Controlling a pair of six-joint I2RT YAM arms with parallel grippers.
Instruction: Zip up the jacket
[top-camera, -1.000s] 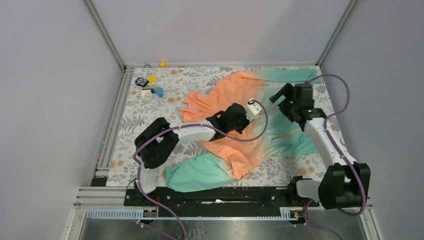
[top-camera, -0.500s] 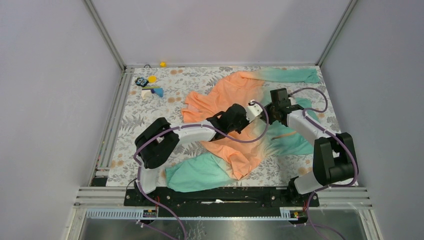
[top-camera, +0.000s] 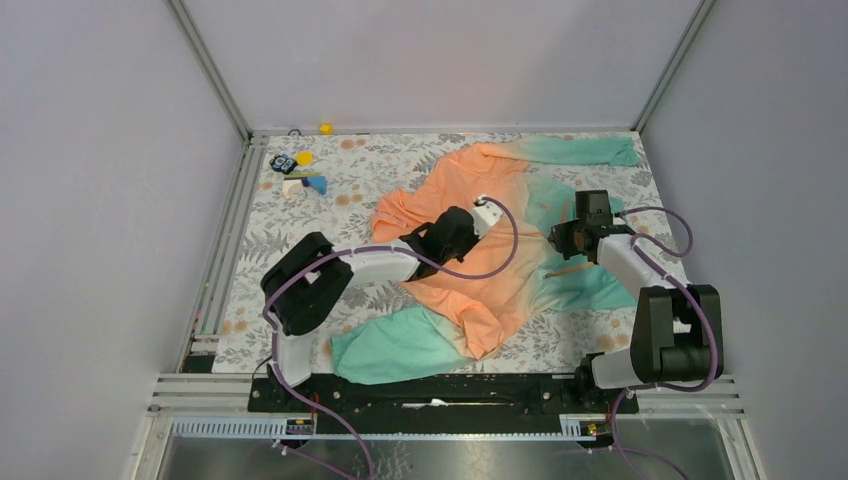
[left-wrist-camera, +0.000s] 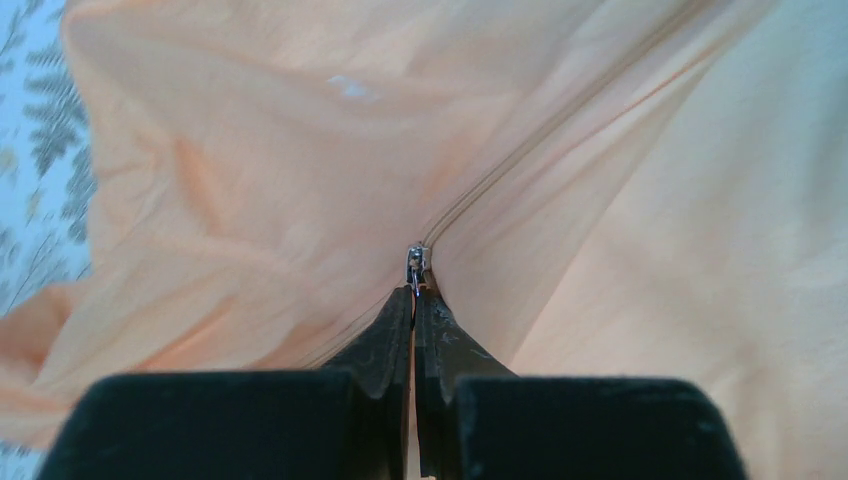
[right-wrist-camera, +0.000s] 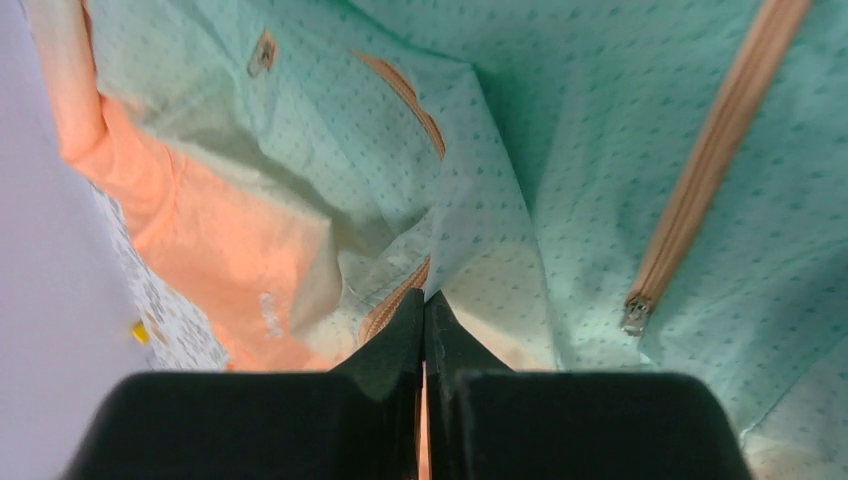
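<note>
The jacket is lying rumpled across the floral table, its orange shoulders toward the far left and its mint hem to the right. At mid-garment the left gripper is clenching the small metal zipper pull. The right gripper is pinching the teal front edge at the zipper tape. The thin, limp cloth looks likely to bunch unless it is held taut at hem and slider.

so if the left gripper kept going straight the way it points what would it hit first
The zipper pull sits at the left gripper's tips; past it, the jacket's orange cloth, though depth is unclear.
</note>
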